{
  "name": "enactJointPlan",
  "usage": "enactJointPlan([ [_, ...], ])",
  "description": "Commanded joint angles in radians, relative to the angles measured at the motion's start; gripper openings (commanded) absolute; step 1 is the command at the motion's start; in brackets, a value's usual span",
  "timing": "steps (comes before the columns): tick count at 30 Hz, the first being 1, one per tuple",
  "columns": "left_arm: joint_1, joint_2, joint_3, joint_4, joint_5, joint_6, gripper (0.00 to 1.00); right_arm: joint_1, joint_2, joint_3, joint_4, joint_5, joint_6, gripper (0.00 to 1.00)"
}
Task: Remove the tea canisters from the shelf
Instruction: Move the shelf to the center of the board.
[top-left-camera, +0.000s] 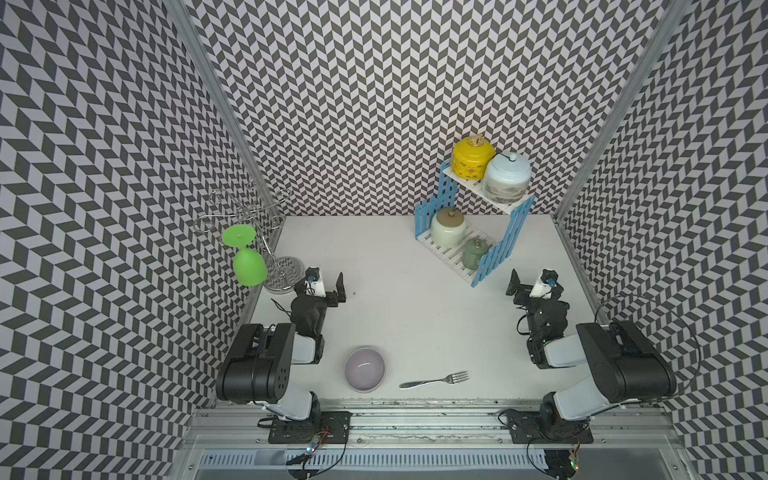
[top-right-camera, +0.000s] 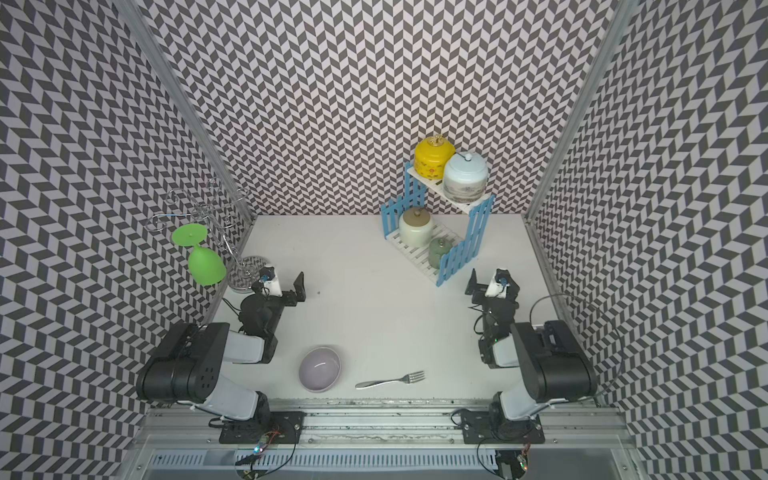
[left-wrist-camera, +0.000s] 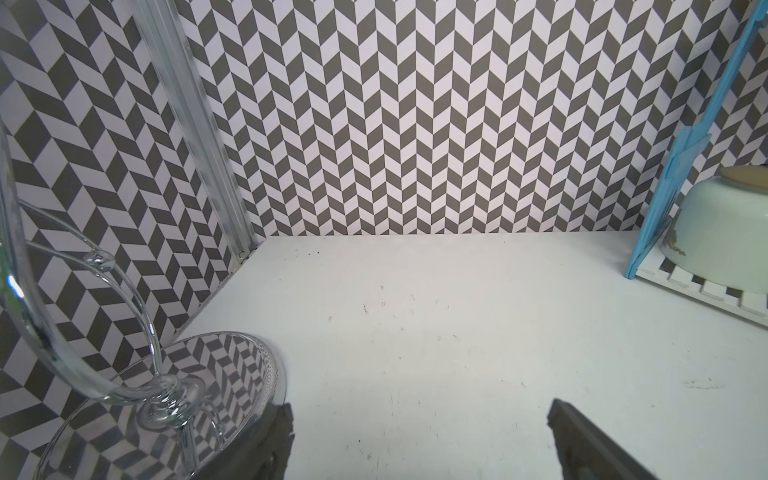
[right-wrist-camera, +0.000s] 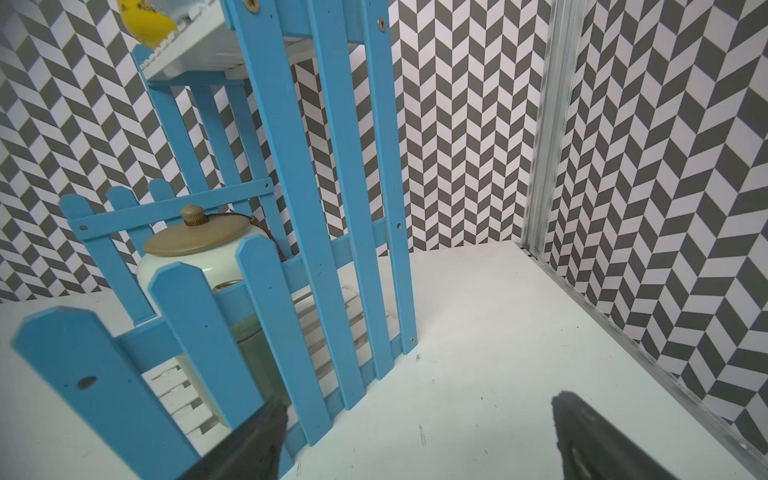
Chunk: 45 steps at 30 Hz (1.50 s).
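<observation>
Left jaws: wide apart and empty, well above the surface (top-left-camera: 395, 316), next to the base of the wire glass stand (top-left-camera: 284, 279). Right jaws: wide apart and empty, just beside the blue picket side of the shelf (top-left-camera: 513, 232). All 4 tea canisters sit on the shelf's 2 tiers. Upper tier, side by side: yellow canister (top-left-camera: 471, 160), pale blue-white canister (top-left-camera: 508, 174). Lower tier: cream canister (top-left-camera: 448, 232), grey-green canister (top-left-camera: 475, 253).
</observation>
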<state>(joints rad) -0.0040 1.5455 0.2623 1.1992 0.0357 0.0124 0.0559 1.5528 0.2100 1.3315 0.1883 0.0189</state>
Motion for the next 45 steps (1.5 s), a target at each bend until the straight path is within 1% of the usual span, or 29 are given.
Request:
enactJointPlan([
  [1,0.002,0.007,0.015,0.006,-0.006,-0.002,1.0,0.001,0.012,-0.003,0.035,-0.006,-0.007,1.0],
  [5,-0.007,0.003,0.011,0.008,-0.026,0.001,1.0,0.0,0.012,-0.003,0.035,-0.006,-0.007,1.0],
  [19,-0.01,-0.004,0.013,0.005,-0.026,0.007,1.0,0.002,0.006,-0.014,0.052,0.006,-0.002,0.99],
  [21,-0.019,-0.036,0.049,-0.087,-0.025,0.018,1.0,0.002,-0.025,-0.034,0.064,0.049,0.014,1.0],
  [23,-0.035,-0.084,0.12,-0.261,-0.029,0.048,1.0,0.002,-0.071,-0.036,0.026,0.082,0.029,0.99],
  [25,-0.056,-0.11,0.179,-0.395,-0.069,0.067,1.0,0.002,-0.131,-0.018,-0.073,0.102,0.043,1.0],
  [27,-0.067,-0.14,0.212,-0.487,-0.1,0.066,1.0,0.001,-0.199,0.015,-0.223,0.123,0.074,1.0],
  [29,-0.075,-0.18,0.226,-0.558,-0.108,0.061,1.0,0.002,-0.272,0.082,-0.428,0.12,0.098,1.0],
  [31,-0.085,-0.222,0.239,-0.627,-0.107,0.061,1.0,0.001,-0.323,0.117,-0.535,0.132,0.124,1.0],
  [33,-0.092,-0.273,0.251,-0.699,-0.093,0.059,1.0,0.002,-0.371,0.147,-0.633,0.151,0.191,1.0],
  [35,-0.098,-0.328,0.268,-0.785,-0.06,0.058,1.0,0.002,-0.422,0.188,-0.775,0.139,0.263,1.0],
  [37,-0.105,-0.373,0.289,-0.874,-0.031,0.043,1.0,0.002,-0.458,0.221,-0.893,0.157,0.368,1.0],
  [38,-0.109,-0.395,0.301,-0.919,-0.015,0.034,1.0,0.001,-0.472,0.231,-0.935,0.172,0.421,1.0],
  [39,-0.11,-0.415,0.31,-0.958,-0.002,0.028,1.0,0.001,-0.484,0.24,-0.963,0.167,0.443,1.0],
  [42,-0.11,-0.466,0.325,-1.05,0.062,0.045,1.0,0.0,-0.513,0.27,-1.026,0.08,0.453,0.99],
  [43,-0.11,-0.482,0.314,-1.059,0.065,0.053,1.0,0.001,-0.52,0.28,-1.047,0.062,0.463,1.0],
  [45,-0.099,-0.518,0.259,-1.017,0.076,0.063,1.0,0.001,-0.531,0.289,-1.056,0.028,0.47,1.0],
])
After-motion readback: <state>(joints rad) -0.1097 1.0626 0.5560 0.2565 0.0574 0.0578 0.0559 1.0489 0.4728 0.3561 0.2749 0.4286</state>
